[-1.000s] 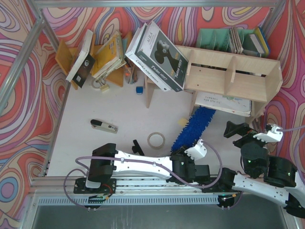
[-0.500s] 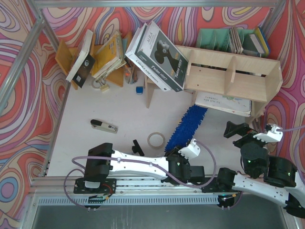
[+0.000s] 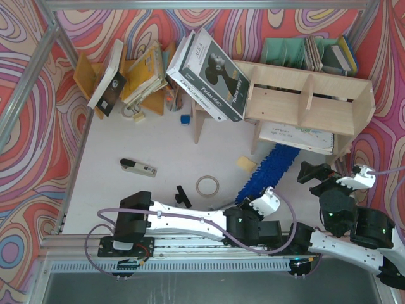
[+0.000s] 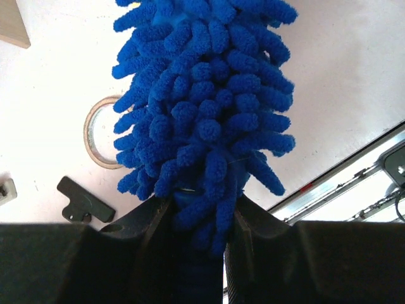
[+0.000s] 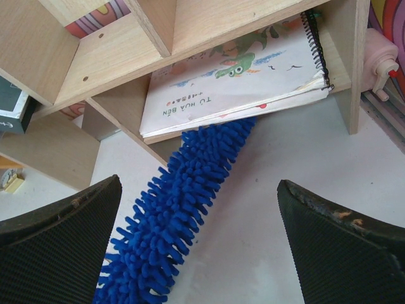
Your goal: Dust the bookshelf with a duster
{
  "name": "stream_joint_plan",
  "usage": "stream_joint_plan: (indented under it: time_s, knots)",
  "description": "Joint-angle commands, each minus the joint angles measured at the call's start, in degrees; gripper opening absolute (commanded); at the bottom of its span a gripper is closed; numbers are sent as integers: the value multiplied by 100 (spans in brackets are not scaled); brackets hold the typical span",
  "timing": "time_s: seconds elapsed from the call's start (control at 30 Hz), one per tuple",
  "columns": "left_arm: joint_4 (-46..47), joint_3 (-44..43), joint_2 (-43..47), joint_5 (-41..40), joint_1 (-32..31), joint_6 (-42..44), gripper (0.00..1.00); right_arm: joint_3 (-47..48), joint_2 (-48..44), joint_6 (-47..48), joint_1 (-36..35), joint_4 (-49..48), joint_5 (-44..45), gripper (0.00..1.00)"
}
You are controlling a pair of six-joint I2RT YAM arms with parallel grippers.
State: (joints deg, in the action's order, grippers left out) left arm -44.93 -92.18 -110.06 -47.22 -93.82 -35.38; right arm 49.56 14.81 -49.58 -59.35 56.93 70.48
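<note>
1. Overhead view: bright, even light from above; the white tabletop (image 3: 158, 139) looks nearly washed out, and only a soft shadow lies under the bookshelf (image 3: 304, 104).
2. Left wrist view: the duster (image 4: 202, 114) is crisp, but the left hand (image 4: 199, 221) along the bottom edge is a dark, underexposed mass.
3. Right wrist view: evenly lit and sharp; the right hand (image 5: 199, 237) has fingers (image 5: 57, 221) slightly soft in the lower corners.

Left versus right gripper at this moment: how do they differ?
The left gripper is shut on the duster at its handle end; the right gripper is wide open and empty. The left gripper touches the duster; the right gripper hangs apart from it. Both point toward the bookshelf.
</note>
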Motion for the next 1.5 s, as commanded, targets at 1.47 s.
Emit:
stream_joint_plan:
  time_s: [1.47]
  knots:
    - [2357, -108, -749, 230, 173, 1295, 0, 91, -81, -95, -35, 91, 150, 99]
